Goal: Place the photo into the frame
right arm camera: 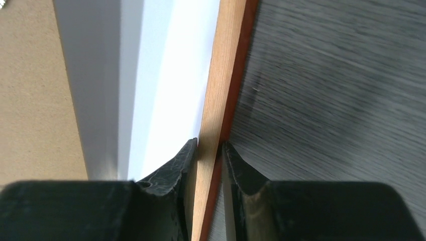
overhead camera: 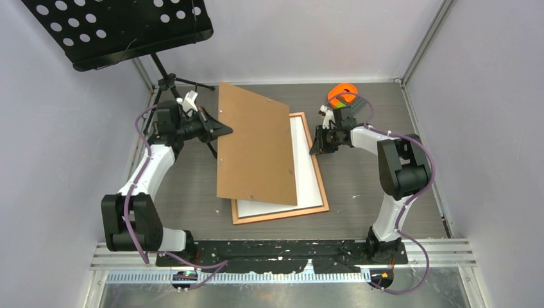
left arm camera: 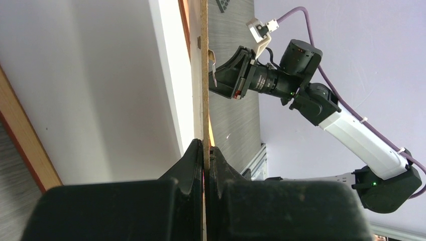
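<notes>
The frame (overhead camera: 282,215) lies flat on the table, its thin orange-brown border around a white sheet (overhead camera: 309,168). No printed side shows, so I cannot tell whether this sheet is the photo's white back. My left gripper (overhead camera: 223,130) is shut on the left edge of the plain brown backing board (overhead camera: 253,141) and holds it tilted over the frame's left part. In the left wrist view the board (left arm camera: 204,75) is seen edge-on between the jaws of the left gripper (left arm camera: 206,150). My right gripper (overhead camera: 317,144) is shut on the frame's right border (right arm camera: 223,75), also seen in the right wrist view (right arm camera: 208,148).
A black perforated music stand (overhead camera: 122,29) on a tripod (overhead camera: 170,83) stands at the back left, close to the left arm. An orange object (overhead camera: 343,95) on a dark plate sits at the back right, behind the right gripper. Grey walls close in on both sides.
</notes>
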You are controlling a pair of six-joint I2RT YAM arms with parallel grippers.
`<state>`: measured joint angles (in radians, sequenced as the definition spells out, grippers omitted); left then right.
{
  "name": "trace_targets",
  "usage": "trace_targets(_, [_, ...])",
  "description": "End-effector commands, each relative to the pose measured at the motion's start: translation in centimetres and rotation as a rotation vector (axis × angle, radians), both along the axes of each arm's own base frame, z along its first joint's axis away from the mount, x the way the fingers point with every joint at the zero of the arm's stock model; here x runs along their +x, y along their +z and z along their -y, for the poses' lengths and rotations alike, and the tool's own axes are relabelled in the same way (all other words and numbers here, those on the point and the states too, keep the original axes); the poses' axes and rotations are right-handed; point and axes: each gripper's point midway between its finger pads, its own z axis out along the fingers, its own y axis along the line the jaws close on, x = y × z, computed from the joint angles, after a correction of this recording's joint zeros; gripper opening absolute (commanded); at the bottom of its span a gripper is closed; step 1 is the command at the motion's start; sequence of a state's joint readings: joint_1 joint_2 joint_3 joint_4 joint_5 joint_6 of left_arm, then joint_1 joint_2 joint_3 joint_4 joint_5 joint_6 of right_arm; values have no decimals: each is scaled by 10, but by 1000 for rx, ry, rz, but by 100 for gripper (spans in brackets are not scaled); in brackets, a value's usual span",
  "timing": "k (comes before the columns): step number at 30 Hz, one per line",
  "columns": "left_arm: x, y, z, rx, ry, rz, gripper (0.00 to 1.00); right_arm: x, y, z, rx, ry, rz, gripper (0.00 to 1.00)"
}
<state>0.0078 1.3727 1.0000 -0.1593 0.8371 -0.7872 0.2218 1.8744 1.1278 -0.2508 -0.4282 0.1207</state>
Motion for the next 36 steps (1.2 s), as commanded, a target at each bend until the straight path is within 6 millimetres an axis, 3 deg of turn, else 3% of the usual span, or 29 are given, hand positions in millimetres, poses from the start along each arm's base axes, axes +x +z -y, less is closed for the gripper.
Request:
trace_targets(1, [8,28,26,-72,-56,128,0,-4,-3,29,-44,-82,-7,6])
trace_targets(12, [21,38,85,-148,-116,193,0,-7,16,46,-14,-158,43,6])
trace_targets(17, [26,38,100,-157,-122,205,0,-9,24,49,-3,-182,68,6])
trace_targets(27, [33,29,128,-169,-146,199,0,-10,17,58,-4,-210,50,8])
trace_targets(31, [34,18,132,-183,-128,169,0,-10,17,61,-3,-219,50,14])
trace_targets(36, [34,7,130,-198,-87,112,0,-8,20,66,3,-237,52,32])
